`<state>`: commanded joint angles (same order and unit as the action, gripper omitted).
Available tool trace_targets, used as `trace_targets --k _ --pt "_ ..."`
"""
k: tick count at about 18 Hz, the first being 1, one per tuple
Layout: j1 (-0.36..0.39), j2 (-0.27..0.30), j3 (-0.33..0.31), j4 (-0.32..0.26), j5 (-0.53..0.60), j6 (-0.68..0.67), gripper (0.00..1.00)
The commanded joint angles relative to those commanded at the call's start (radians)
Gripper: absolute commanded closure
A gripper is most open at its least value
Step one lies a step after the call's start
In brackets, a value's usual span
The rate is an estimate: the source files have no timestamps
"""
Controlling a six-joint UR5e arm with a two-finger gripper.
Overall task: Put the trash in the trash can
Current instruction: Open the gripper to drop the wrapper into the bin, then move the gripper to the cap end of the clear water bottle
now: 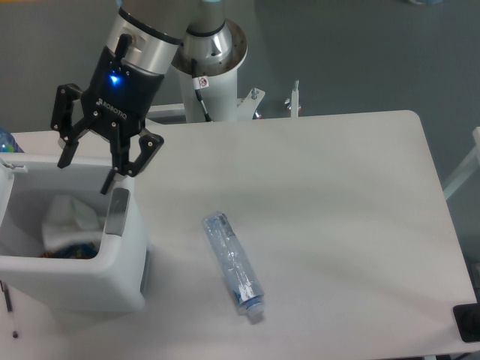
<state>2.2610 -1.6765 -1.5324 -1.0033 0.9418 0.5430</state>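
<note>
Trash can (90, 281) at left table edge, crumpled white tissue (71, 217) lying inside it. Gripper (88, 171) hangs over the can's far rim, jaws apart, empty. Bottle (233, 265) lies flat mid-table, cap toward the near edge; looks light, thin-walled, slick, likely to roll. Grab across mid-body. Open table (337, 210) all around it, can well apart.

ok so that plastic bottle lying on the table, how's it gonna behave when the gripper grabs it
The bottle looks clear, thin-walled and empty, so it is probably light and may crumple under a firm squeeze. It lies on its side on the table, so a nudge could roll it. Smooth plastic might slip between the fingers of the open gripper.
</note>
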Motion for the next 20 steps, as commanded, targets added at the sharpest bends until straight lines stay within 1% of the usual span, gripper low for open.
trace_targets --k 1,2,3,8,11,13,15,16,17,20 --pt "0.009 -0.009 0.001 0.003 0.011 0.0 0.02" --pt "0.034 -0.02 0.002 0.005 0.023 -0.002 0.01" --pt "0.069 -0.029 0.002 0.005 0.026 -0.003 0.0" --pt "0.176 -0.064 0.001 0.0 0.029 -0.02 0.0" --pt "0.199 -0.115 0.017 -0.004 0.061 -0.029 0.0" --pt "0.201 -0.143 0.017 -0.008 0.136 -0.046 0.0" --pt "0.201 -0.17 0.024 -0.014 0.181 -0.061 0.0" --pt "0.201 -0.189 0.04 -0.026 0.195 -0.072 0.0" --pt "0.199 -0.212 0.067 -0.05 0.21 -0.093 0.0" --pt "0.196 -0.299 0.193 -0.171 0.268 -0.147 0.0"
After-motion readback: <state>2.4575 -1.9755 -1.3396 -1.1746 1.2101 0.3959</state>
